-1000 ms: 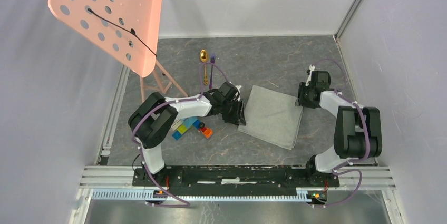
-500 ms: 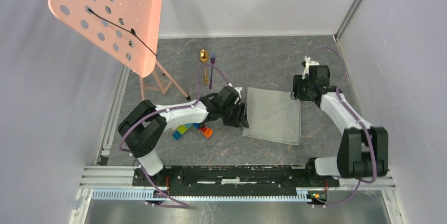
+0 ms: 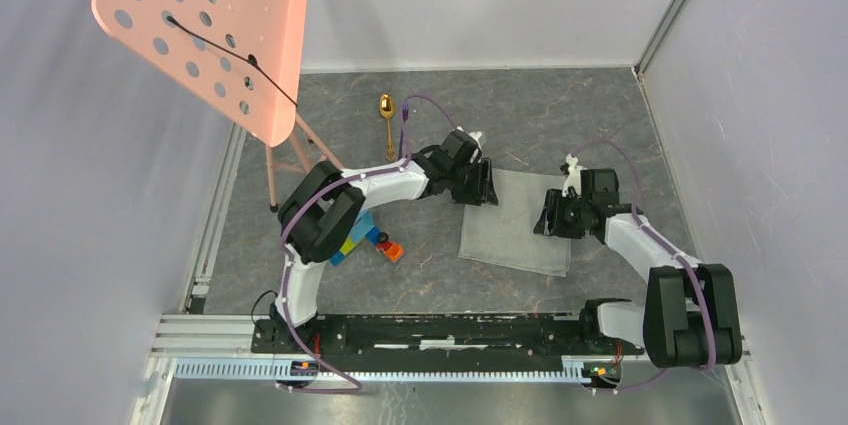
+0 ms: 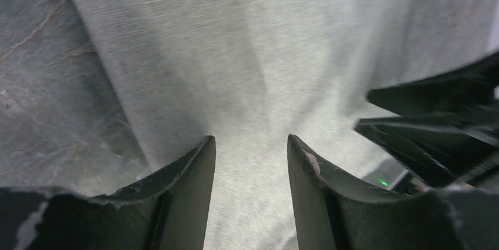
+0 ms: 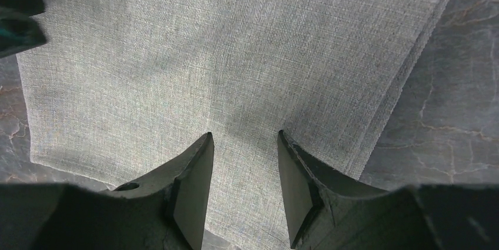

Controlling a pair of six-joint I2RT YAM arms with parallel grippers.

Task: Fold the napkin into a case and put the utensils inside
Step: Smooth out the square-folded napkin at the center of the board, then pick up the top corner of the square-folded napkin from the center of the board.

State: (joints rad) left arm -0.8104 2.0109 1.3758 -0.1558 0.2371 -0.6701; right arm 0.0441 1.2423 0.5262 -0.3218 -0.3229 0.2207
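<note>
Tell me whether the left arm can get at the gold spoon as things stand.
Probably yes. The left gripper is open at the napkin's far corner, and the gold spoon lies uncovered on the table just beyond that arm, with nothing between them.

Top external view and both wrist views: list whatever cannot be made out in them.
Fork: top view, the left arm's purple cable overlaps it; hardly separable.
Toy blocks: top view, partly under the left arm.
Napkin: both wrist views crop its edges.
Left gripper, right gripper: open, but contact with the napkin cannot be told.
</note>
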